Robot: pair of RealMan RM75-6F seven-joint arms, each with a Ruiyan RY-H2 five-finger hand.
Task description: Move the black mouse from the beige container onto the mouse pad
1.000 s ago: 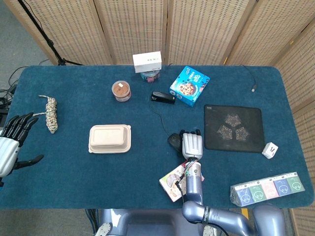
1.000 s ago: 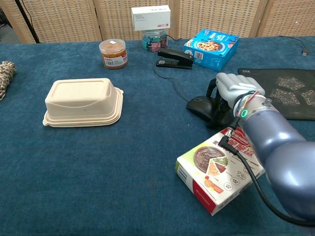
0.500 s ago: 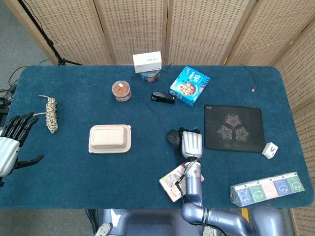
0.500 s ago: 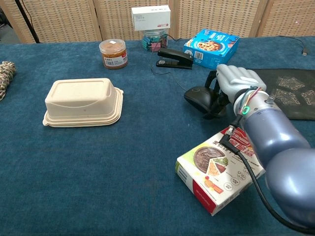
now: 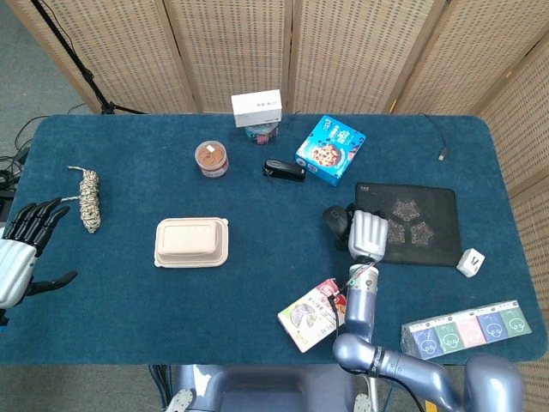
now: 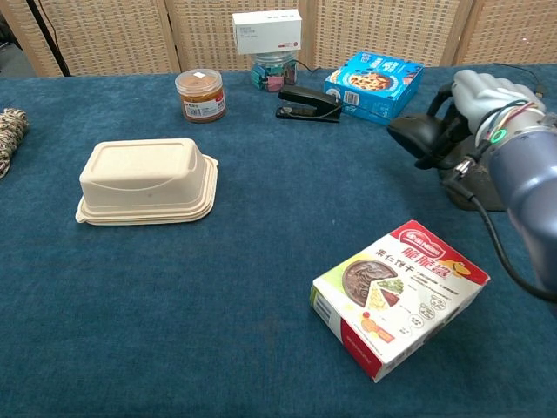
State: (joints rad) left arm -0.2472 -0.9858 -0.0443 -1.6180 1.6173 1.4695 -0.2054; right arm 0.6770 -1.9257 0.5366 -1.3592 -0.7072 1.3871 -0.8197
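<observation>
My right hand point(image 5: 368, 233) point(image 6: 481, 97) grips the black mouse point(image 5: 335, 220) point(image 6: 415, 134) and holds it above the table, just left of the black mouse pad point(image 5: 414, 221) point(image 6: 487, 187). The mouse sticks out to the left of the fingers. The beige container point(image 5: 191, 242) point(image 6: 146, 181) sits closed on the left half of the table. My left hand point(image 5: 19, 249) hangs open over the table's left edge, holding nothing.
A food box point(image 5: 310, 314) point(image 6: 399, 293) lies near the front edge. A stapler point(image 5: 284, 170) point(image 6: 309, 103), blue snack box point(image 5: 330, 150) point(image 6: 374, 82), brown jar point(image 5: 211, 158) point(image 6: 199, 94) and white box point(image 5: 256, 108) stand at the back. A rope coil point(image 5: 88, 198) lies far left.
My right hand has lifted the mouse and carried it right, from beside the food box to the mouse pad's left edge. The left hand stayed put.
</observation>
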